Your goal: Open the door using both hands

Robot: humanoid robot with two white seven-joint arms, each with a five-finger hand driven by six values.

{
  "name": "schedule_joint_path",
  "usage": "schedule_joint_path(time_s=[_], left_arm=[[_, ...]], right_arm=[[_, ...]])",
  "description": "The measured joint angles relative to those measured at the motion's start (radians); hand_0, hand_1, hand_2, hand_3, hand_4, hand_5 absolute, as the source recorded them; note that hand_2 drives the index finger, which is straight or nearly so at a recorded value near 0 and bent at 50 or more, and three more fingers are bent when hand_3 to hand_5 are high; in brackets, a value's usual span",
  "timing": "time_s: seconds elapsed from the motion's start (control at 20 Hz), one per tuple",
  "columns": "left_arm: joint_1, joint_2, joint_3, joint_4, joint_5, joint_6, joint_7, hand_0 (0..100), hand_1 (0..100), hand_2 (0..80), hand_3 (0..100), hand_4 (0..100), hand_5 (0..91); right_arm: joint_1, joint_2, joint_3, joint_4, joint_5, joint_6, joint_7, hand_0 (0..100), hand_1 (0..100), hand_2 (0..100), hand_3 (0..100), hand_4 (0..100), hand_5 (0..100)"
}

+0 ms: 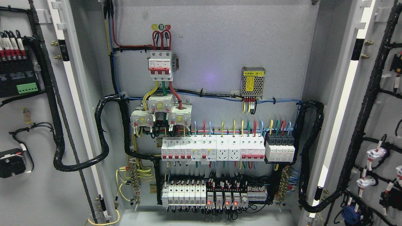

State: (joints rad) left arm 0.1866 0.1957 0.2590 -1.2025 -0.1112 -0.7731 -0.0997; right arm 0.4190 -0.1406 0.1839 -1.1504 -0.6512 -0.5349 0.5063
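Note:
An electrical cabinet fills the head view, with both doors swung wide. The left door (34, 125) shows its inner face with black cable looms and a green terminal block. The right door (377, 125) shows its inner face with black looms and white lamp backs. Between them the grey back panel (213, 47) carries a red-and-white main breaker (160, 64), rows of white breakers (213, 149) and relays with red lights (221, 201). Neither of my hands nor arms appears anywhere in the view.
A small mesh-covered power supply (252, 82) is mounted at the panel's upper right. Thick black cable bundles (103, 131) loop from the panel to each door. The cabinet's floor ledge (204, 218) shows at the bottom.

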Motion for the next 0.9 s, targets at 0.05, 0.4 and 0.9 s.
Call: schedule_joint_path(time_s=[0.05,0.4,0.9], left_arm=[[-0.021,-0.017,-0.009,0.068,-0.014,0.0,0.001,0,0,0.0,0,0,0.0],[-0.138,-0.1,-0.052,0.545,-0.027,0.0,0.012,0,0,0.0,0,0,0.0],[-0.178,-0.157,-0.082,0.945,0.0,0.449,0.008,0,0,0.0,0,0,0.0]], right_arm=[[-0.008,0.004,0.0,0.025,0.001,0.0,0.0,0,0,0,0,0,0],[-0.092,0.035,0.002,0.283,0.006,0.006,-0.001,0,0,0,0,0,0],[-0.16,0.074,0.001,0.642,0.139,0.134,-0.012,0,0,0,0,0,0]])
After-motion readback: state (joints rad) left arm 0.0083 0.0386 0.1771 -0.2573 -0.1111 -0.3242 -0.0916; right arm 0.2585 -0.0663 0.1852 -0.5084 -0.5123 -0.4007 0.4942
